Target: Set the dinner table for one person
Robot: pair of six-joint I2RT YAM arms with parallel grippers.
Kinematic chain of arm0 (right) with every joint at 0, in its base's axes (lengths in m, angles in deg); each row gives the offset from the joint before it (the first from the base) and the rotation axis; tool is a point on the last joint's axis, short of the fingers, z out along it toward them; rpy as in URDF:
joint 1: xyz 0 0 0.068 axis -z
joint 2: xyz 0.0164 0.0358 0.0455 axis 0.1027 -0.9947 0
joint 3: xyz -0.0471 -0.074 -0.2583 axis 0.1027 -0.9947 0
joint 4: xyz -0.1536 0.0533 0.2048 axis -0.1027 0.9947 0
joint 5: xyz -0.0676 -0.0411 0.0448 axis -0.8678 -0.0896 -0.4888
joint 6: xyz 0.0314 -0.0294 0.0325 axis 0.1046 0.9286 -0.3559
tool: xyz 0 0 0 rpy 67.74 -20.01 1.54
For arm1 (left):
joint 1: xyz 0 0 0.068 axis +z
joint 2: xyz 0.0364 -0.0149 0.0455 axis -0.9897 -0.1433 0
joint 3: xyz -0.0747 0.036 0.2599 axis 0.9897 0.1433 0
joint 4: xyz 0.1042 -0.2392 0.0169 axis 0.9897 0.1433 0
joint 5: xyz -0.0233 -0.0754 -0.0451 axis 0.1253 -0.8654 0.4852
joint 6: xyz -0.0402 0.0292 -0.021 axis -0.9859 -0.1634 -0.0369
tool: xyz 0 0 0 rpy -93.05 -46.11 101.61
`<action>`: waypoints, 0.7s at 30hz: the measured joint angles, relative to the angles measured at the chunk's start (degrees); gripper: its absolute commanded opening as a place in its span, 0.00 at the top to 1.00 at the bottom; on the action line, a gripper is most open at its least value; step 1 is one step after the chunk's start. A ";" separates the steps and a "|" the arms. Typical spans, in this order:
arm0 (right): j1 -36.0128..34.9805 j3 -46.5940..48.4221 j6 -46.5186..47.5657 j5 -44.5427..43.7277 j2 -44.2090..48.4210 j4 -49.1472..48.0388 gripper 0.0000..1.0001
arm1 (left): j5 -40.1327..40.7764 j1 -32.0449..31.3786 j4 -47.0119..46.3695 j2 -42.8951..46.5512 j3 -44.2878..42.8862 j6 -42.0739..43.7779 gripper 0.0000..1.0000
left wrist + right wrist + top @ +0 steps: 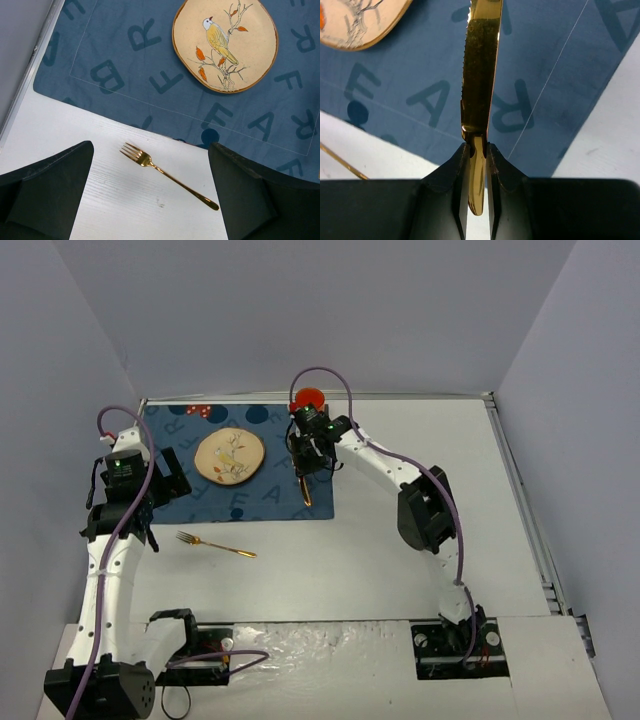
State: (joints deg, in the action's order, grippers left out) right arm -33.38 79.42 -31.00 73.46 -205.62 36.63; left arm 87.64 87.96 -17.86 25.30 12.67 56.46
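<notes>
Gold-coloured metal is clamped between the fingers of the right gripper [477, 147]. A serrated knife [480, 75] is grasped by its handle just below the blade. Its blade is stretched out ahead of the gripper, flat side up, over the blue lettered placemat [545, 75]. Whether the tip is touching the cloth cannot be told.

Because so little of the handle is held, it is judged that the knife could be turned or slipped in the grip. If it is let go too high, it could be tipped to the left of the gripper, toward the bird plate [225, 45], or be left crooked.

The left gripper [150, 146] is spread wide and nothing is held in it. A gold fork [170, 176] is seen just ahead of it, between the fingers, flat on the white dinner table [350, 560] and off the placemat. Such a thin fork could be pushed away instead of lifted if the fingers are closed too high.
</notes>
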 measured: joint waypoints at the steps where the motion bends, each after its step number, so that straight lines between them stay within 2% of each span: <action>1: 0.27 0.61 -1.15 0.16 -1.35 -0.06 1.00 | 0.00 0.00 0.00 0.00 0.00 0.00 0.03; 9: 1.84 4.11 -8.40 0.85 -8.64 0.72 1.00 | 0.00 0.17 0.01 0.00 0.00 0.00 0.03; 21: 2.52 8.38 -13.41 1.15 -10.44 0.86 1.00 | 0.00 0.26 0.02 0.00 0.00 -0.02 0.03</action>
State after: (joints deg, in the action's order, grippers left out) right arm -30.86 87.80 -44.41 74.61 -216.06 37.49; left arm 87.64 88.22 -17.84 25.30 12.67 56.44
